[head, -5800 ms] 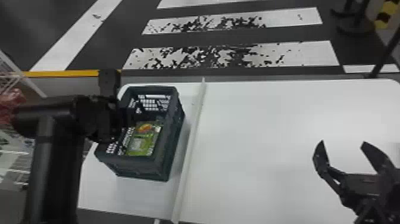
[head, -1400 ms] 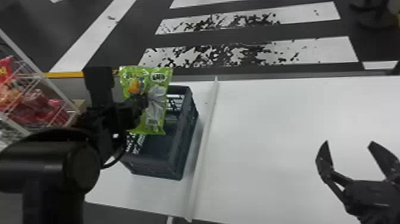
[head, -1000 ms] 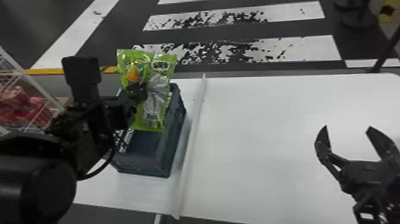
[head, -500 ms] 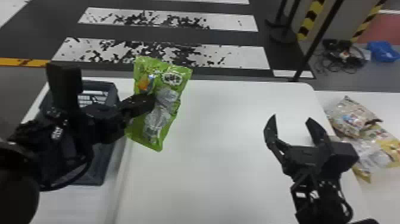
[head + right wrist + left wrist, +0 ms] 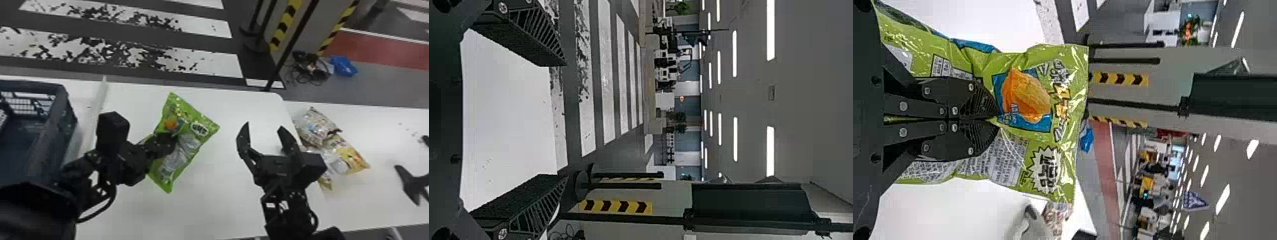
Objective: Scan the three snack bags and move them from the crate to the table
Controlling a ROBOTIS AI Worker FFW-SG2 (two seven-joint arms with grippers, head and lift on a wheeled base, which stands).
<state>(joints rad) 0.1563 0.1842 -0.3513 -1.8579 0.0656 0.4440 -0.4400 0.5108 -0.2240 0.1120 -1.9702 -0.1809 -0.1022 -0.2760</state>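
My left gripper [image 5: 175, 140] is closed on the middle of a green snack bag [image 5: 199, 127], holding it tilted over the white table [image 5: 217, 204]. In the left wrist view, the fingers of the left gripper [image 5: 995, 119] pinch the crinkled green bag [image 5: 1028, 95] with an orange picture on it. To the bag's right in the head view, my right gripper [image 5: 263, 126] stands with fingers apart and nothing between them. The right wrist view has the right gripper [image 5: 565, 120] spread wide. The dark crate [image 5: 60, 105] is at the far left, its visible inside bare.
Two snack bags, one brownish [image 5: 316, 126] and one yellow [image 5: 354, 156], lie overlapping on a white surface at the right. A raised white strip [image 5: 99, 110] runs beside the crate. A dark object [image 5: 411, 183] sits at the right edge. Beyond the table stands a dark pole [image 5: 292, 44].
The green bag, lying in the crate at first, has been gripped by my left gripper, lifted and carried right over the table. The head view has swung right. The right gripper stays open.
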